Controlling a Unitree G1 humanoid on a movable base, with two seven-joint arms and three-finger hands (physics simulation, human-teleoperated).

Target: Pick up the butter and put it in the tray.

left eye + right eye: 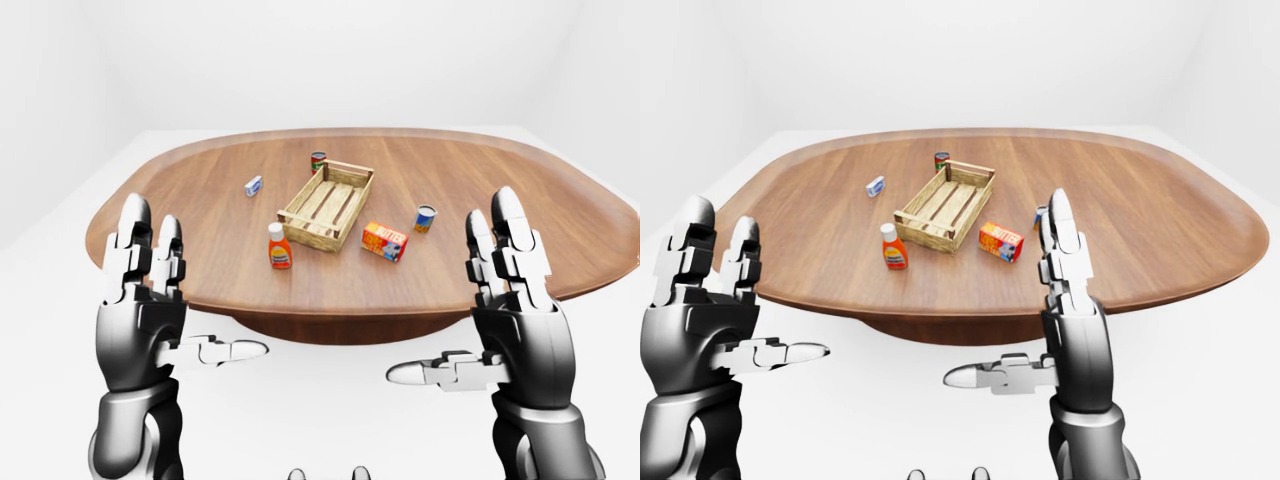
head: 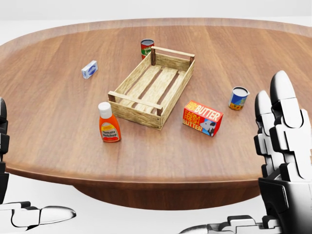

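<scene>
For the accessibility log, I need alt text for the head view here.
A butter box lies on a round wooden table, just right of an empty wooden tray. A ketchup bottle stands left of the tray, and both robot hands, left and right, are raised open at the bottom corners.

In the head view the right hand [image 2: 287, 161] is cut by the right and bottom edges, the left hand [image 2: 14, 204] by the left edge. In the right-eye view, the right hand's fingers [image 1: 1060, 240] hide the blue can. The small blue box's [image 2: 89, 69] print is too small to read.
</scene>
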